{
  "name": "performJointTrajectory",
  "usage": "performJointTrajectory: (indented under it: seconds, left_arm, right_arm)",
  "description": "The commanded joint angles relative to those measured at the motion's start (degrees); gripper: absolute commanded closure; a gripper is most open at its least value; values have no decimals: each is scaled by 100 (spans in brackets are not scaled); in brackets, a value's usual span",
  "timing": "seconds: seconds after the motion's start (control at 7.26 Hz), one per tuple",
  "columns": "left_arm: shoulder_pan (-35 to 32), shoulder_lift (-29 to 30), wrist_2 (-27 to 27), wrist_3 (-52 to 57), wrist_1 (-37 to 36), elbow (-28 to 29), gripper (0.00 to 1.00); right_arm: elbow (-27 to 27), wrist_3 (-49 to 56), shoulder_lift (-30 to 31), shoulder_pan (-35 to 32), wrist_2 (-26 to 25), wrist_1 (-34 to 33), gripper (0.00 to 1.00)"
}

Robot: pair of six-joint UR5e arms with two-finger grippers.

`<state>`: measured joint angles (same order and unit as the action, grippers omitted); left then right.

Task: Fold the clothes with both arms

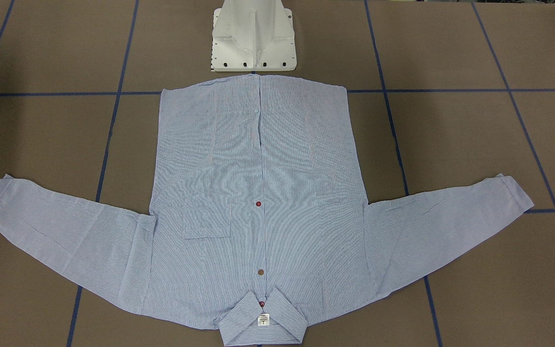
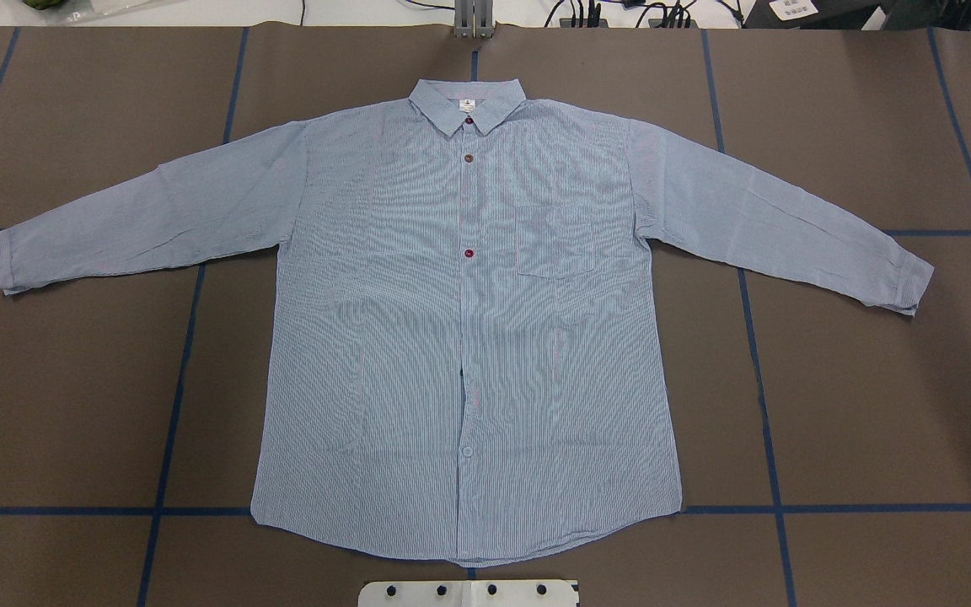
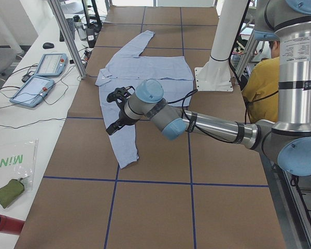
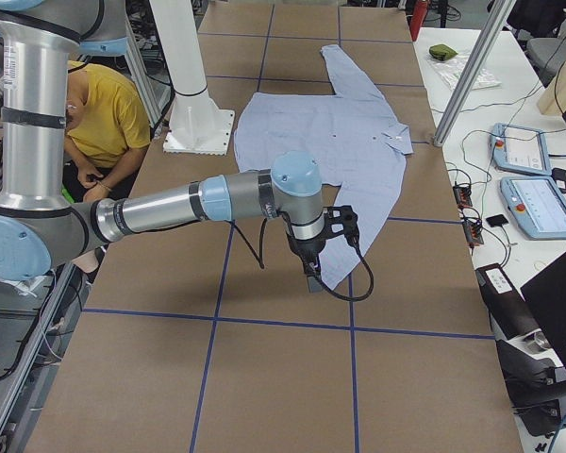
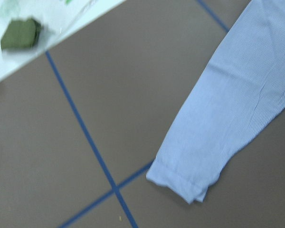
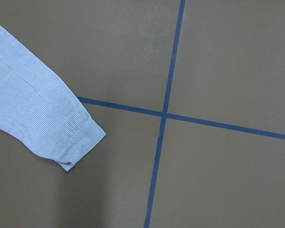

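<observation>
Worktop, front-facing view: brown worktop (image 1: 41, 144) was gridded with blue tape lines (image 1: 113, 96); a white pedestal (image 1: 253, 38) stood at the top edge.
Shirt, front-facing view: the shirt (image 1: 258, 193) lay flat, buttoned side up, with its hem just beside the pedestal and its collar (image 1: 239, 327) at the opposite end.
Sleeves, overhead view: the left-side sleeve (image 2: 148, 211) and right-side sleeve (image 2: 772, 219) were spread outward; the chest pocket (image 2: 555, 240) lay toward the right-side sleeve.
Left claw, exterior left view: the left arm (image 3: 212, 127) reached out, and the left claw (image 3: 113, 124) was over the near sleeve. Wide or narrow could not be told.
Right claw, exterior right view: the right arm (image 4: 170, 208) reached out, and the right claw (image 4: 311, 274) was over the near sleeve. Its opening could not be told.
Left cuff, left wrist view: the left cuff (image 5: 180, 183), blurred, lay near a tape crossing; a green pouch (image 5: 20, 33) lay beyond the worktop.
Right cuff, right wrist view: the right cuff (image 6: 83, 140) lay flat, and the sleeve covered one tape line.
</observation>
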<state>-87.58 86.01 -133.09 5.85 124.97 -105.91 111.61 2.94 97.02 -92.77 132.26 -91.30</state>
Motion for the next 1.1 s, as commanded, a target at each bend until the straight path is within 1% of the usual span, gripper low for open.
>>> performJointTrajectory:
  seconds: [0.0, 0.14, 0.28, 0.41, 0.55, 0.69, 0.83, 0.96]
  left_arm:
    - [4, 47, -6, -40, 54, 53, 0]
    - [4, 39, -24, -40, 54, 36, 0]
    - [4, 30, -137, -40, 54, 44, 0]
    - [4, 21, -312, -31, 63, 53, 0]
    - [4, -14, -323, -31, 71, 36, 0]
    - [4, -23, -323, -22, 72, 36, 0]
    - [-4, -32, -323, -5, 72, 36, 0]
    - [-5, -32, -323, 4, 72, 36, 0]
  right_arm:
    - [-200, -1407, 141, 423, 150, 1188, 0]
    - [-314, -2254, 438, 783, -6, 2150, 0]
    - [-663, -3089, 685, 1039, -147, 3404, 0]
    - [-997, -4264, 739, 1503, -427, 4565, 0]
    - [-1148, -5206, 888, 2195, -1195, 5369, 0]
    - [-1194, -6008, 941, 2811, -1821, 5733, 1]
    - [-1203, -6520, 968, 3374, -2549, 5824, 2]
    - [-1255, -6891, 968, 3824, -3087, 5834, 4]
